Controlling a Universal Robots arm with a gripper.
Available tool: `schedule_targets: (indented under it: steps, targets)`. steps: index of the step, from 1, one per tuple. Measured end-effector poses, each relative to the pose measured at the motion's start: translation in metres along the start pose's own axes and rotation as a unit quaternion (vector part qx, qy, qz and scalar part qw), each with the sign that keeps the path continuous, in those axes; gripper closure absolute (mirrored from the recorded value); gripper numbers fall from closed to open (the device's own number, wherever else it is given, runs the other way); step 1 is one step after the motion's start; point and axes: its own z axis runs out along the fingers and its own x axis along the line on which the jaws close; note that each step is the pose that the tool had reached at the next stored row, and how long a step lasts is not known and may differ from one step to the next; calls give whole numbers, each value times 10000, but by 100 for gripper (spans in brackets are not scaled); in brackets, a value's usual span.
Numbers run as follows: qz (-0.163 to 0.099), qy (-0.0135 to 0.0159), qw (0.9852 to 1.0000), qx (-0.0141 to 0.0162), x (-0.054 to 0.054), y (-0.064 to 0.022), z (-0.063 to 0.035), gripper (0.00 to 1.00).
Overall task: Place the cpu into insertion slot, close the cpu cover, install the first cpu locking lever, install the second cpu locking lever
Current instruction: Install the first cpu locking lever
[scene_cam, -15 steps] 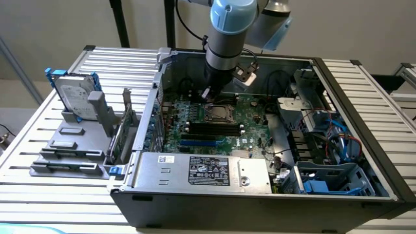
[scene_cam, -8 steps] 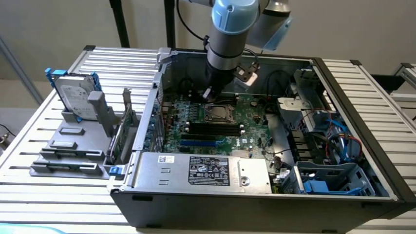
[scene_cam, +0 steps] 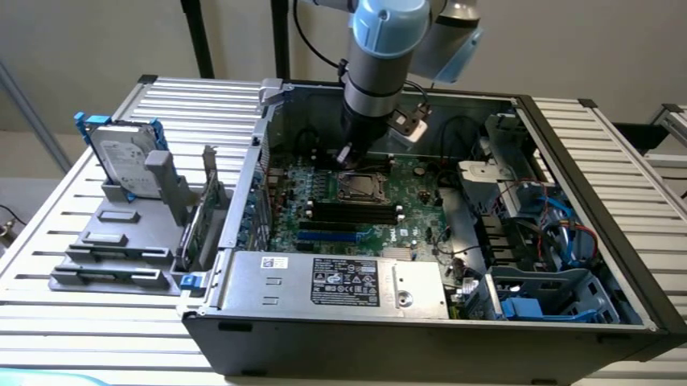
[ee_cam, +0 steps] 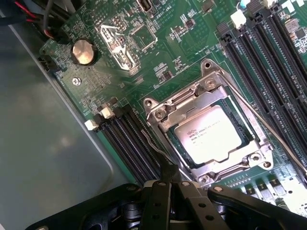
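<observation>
The shiny chip (ee_cam: 207, 134) lies in its slot (ee_cam: 241, 127), with the metal cover (ee_cam: 192, 98) down around it. The gripper (ee_cam: 168, 171) is shut tight, its tip at a thin wire lever (ee_cam: 152, 143). The green board (ee_cam: 120, 72) sits in an open computer box (scene_cam: 429, 342) on a slatted table (scene_cam: 64, 310).

Exterior view: set high, off the arm (scene_cam: 381, 48), looking steeply down into the open computer case (scene_cam: 429, 338) on the slatted table (scene_cam: 64, 322); whole case in frame, middle range; wrist view: mounted on the arm, very close over the motherboard (ee_cam: 120, 81), looking obliquely down past the gripper (ee_cam: 168, 173); shared ground: the cpu (ee_cam: 208, 136), the memory slots (ee_cam: 129, 143) beside it, surrounding board.
</observation>
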Motion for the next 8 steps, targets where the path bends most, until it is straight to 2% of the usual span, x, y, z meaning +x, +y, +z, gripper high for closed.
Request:
schedule_targets:
  steps: [8]
  targets:
    - [-42,6,10000,-13,-1,14,30,89]
